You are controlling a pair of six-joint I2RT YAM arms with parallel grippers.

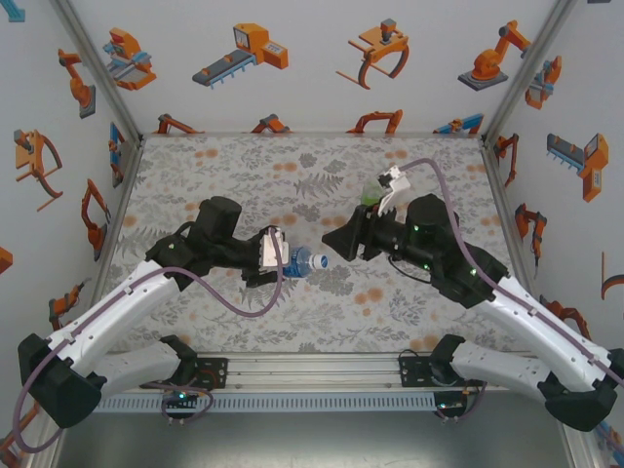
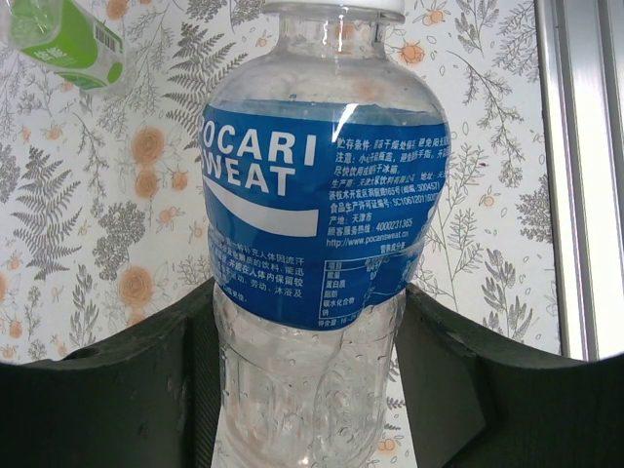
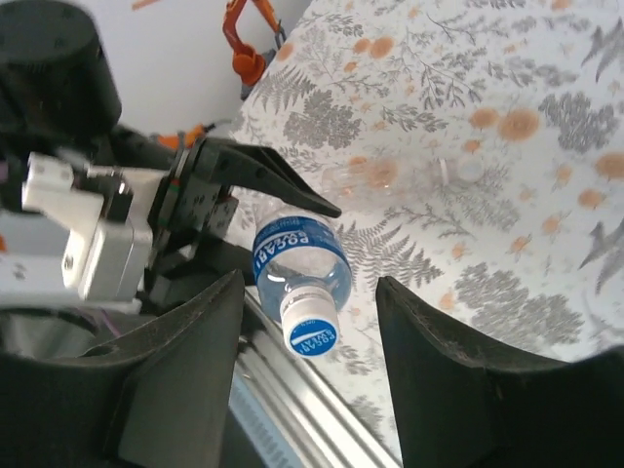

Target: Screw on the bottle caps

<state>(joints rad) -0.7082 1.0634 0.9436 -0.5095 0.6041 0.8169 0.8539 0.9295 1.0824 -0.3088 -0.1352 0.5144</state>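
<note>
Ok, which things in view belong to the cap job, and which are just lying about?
Job: blue-label bottle held in the left fingers, its cap, green bottle, clear bottle.
Just there: floral table cover, robot-picture walls.

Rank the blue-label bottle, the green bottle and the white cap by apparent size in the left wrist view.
1. Blue-label bottle, nearest the camera.
2. Green bottle, farther off and cropped, so true size is unsure.
3. White cap, just a cropped sliver at the top.
</note>
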